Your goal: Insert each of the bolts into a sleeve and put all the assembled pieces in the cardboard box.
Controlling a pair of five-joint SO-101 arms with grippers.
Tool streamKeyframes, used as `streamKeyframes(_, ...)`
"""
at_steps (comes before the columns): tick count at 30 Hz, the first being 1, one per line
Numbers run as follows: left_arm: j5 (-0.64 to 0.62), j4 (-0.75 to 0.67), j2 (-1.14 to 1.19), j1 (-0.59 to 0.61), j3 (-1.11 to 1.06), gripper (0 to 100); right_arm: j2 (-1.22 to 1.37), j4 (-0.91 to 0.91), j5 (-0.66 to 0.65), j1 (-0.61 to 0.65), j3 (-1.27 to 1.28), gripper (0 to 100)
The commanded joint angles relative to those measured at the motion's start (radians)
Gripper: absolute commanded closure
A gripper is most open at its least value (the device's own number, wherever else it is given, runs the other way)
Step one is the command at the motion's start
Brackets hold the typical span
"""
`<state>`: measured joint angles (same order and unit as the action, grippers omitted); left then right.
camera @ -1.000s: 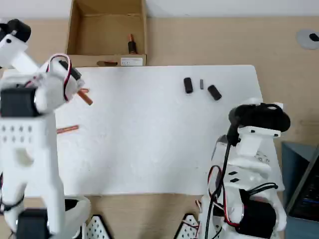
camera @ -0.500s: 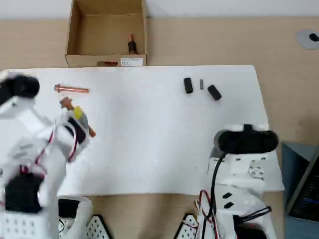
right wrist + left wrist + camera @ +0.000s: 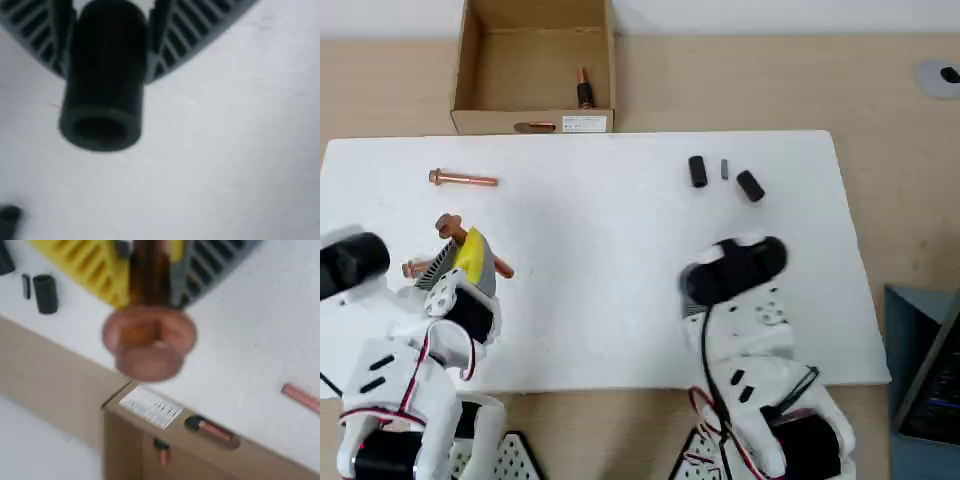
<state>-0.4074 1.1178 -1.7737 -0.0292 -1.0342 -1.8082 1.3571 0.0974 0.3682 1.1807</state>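
My left gripper (image 3: pixel 468 252), with one yellow and one grey finger, is shut on a copper bolt (image 3: pixel 448 226) over the left part of the white mat; in the left wrist view the bolt's head (image 3: pixel 149 342) sticks out past the fingers (image 3: pixel 85 267). My right gripper (image 3: pixel 107 52) is shut on a black sleeve (image 3: pixel 104 80) just above the mat; the right arm (image 3: pixel 735 270) stands at the mat's front middle. Two loose black sleeves (image 3: pixel 697 171) (image 3: pixel 750 185) lie at the back right. The cardboard box (image 3: pixel 470 60) holds two assembled pieces (image 3: pixel 584 90).
A loose bolt (image 3: pixel 463 179) lies on the mat at the back left, and another (image 3: pixel 413 268) shows partly beside the left arm. One of the assembled pieces in the box shows through the handle hole in its front wall. A small grey piece (image 3: pixel 724 169) lies between the sleeves.
My left arm has drawn back toward the table's front with the bolt in its gripper. The right arm has swung left toward the middle of the mat.
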Motion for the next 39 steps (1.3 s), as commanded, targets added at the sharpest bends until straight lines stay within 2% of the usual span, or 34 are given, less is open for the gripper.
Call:
streamKeyframes(1,0.003,-0.037,-0.050,-0.021,-0.008,100,-0.114,-0.057,-0.002,0.113,0.021,98.9)
streamKeyframes(4,-0.009,-0.041,-0.051,-0.052,-0.005,100,-0.114,-0.084,-0.002,0.193,0.044,98.9)
streamKeyframes(8,-0.095,-0.041,-0.050,-0.083,0.014,100,-0.114,-0.104,-0.002,0.271,0.054,98.9)
streamKeyframes(15,-0.181,-0.060,-0.050,-0.164,0.009,100,-0.114,-0.104,-0.006,0.320,0.051,98.9)
streamKeyframes(23,-0.183,-0.176,-0.048,-0.173,0.008,100,-0.114,-0.150,-0.009,0.429,0.053,98.9)
streamKeyframes(39,-0.178,-0.158,-0.048,-0.423,0.009,100,-0.114,-0.160,-0.066,0.503,0.053,98.9)
